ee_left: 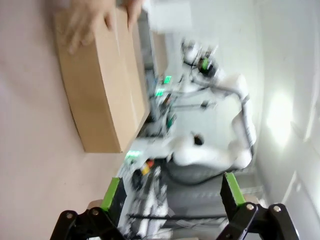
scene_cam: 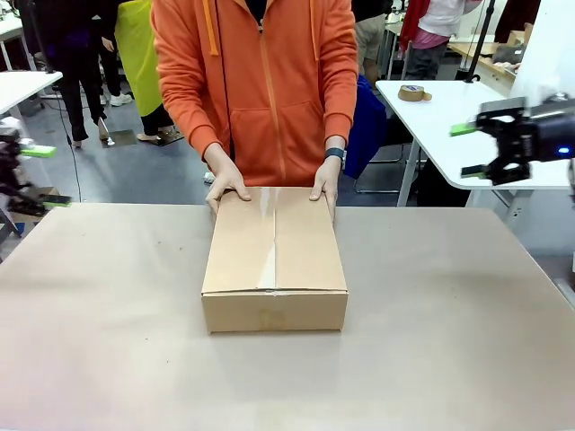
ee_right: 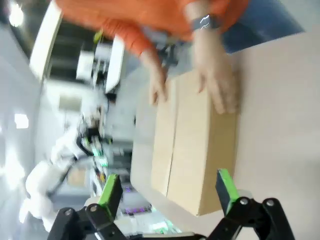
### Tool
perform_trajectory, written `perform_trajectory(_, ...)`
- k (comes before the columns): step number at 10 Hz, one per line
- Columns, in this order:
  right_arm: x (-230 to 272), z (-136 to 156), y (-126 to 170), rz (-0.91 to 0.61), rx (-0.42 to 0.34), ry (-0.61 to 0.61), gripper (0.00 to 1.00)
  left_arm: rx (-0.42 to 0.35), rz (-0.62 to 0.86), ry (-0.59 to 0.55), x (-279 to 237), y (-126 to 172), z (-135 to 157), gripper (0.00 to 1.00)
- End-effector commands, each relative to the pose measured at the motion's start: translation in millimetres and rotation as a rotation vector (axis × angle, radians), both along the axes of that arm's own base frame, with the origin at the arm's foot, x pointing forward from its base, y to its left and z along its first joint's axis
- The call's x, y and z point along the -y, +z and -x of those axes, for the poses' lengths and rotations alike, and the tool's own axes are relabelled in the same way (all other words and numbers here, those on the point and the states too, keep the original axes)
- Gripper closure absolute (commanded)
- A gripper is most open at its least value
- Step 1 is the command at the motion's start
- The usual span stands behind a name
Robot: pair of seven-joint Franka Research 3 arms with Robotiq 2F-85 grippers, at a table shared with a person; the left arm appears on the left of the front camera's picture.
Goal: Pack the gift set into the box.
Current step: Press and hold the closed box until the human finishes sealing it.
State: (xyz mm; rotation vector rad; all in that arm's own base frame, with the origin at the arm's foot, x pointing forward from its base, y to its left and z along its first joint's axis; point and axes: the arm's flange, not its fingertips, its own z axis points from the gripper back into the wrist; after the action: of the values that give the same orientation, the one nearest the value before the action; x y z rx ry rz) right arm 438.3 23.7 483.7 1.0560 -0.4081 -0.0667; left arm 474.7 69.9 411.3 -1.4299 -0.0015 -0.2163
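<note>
The box (scene_cam: pixel 275 260) is a shallow brown carton lying shut in the middle of the table, with a tape strip along its centre seam. A person in an orange hoodie rests both hands (scene_cam: pixel 227 186) on its far edge. The gift set is hidden from view. My left gripper (scene_cam: pixel 43 177) hangs open at the far left edge, well away from the box (ee_left: pixel 100 85). Open too, my right gripper (scene_cam: pixel 469 150) is raised at the far right, above table height. In the right wrist view the box (ee_right: pixel 192 150) lies beyond the green-padded fingers (ee_right: pixel 226 187).
The brown table top (scene_cam: pixel 449 341) is bare around the box. A white side table (scene_cam: pixel 449 117) with a roll of tape (scene_cam: pixel 413 92) stands behind my right gripper. Another white table (scene_cam: pixel 22 85) is at the back left.
</note>
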Motion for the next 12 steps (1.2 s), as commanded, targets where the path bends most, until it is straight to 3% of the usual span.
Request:
perform_trajectory(1, -114, -44, -22, -0.049, 0.149, 0.397, 0.00, 0.178, -0.078, -0.215, 109, 0, -21, 0.00)
perform_trajectory(2, -168, -43, -43, -0.074, 0.153, 0.523, 0.00, 0.211, -0.093, -0.321, 153, -12, -20, 0.00)
perform_trajectory(3, -187, -40, -57, -0.044, 0.190, 0.542, 0.00, 0.272, -0.115, -0.323, 168, -23, -17, 0.00)
perform_trajectory(4, -151, -43, -49, 0.051, 0.173, 0.486, 0.00, 0.187, -0.091, -0.261, 129, -14, -19, 0.00)
perform_trajectory(5, -203, -14, -43, -0.010, 0.128, 0.481, 0.00, 0.195, -0.112, -0.314, 188, -5, -14, 0.00)
perform_trajectory(6, -203, -14, -43, -0.010, 0.128, 0.481, 0.00, 0.195, -0.112, -0.314, 188, -5, -14, 0.00)
perform_trajectory(7, -207, -27, -61, 0.011, 0.139, 0.525, 0.00, 0.200, -0.116, -0.311, 187, -17, -17, 0.00)
perform_trajectory(8, -213, -34, -59, -0.010, 0.543, 0.647, 0.00, 0.564, 0.046, -0.487, 209, -15, -23, 0.00)
perform_trajectory(9, -201, -34, -66, -0.227, 0.818, 0.738, 0.00, 0.836, 0.175, -0.501, 213, -13, -23, 0.00)
perform_trajectory(10, -183, -31, -72, -0.361, 0.942, 0.723, 0.00, 1.121, 0.265, -0.473, 210, -10, -16, 0.00)
perform_trajectory(11, -172, -28, -76, -0.393, 1.037, 0.703, 0.00, 1.307, 0.312, -0.432, 206, -10, -12, 0.00)
perform_trajectory(12, -167, -24, -82, -0.246, 1.138, 0.666, 0.00, 1.440, 0.359, -0.360, 200, -12, -7, 0.00)
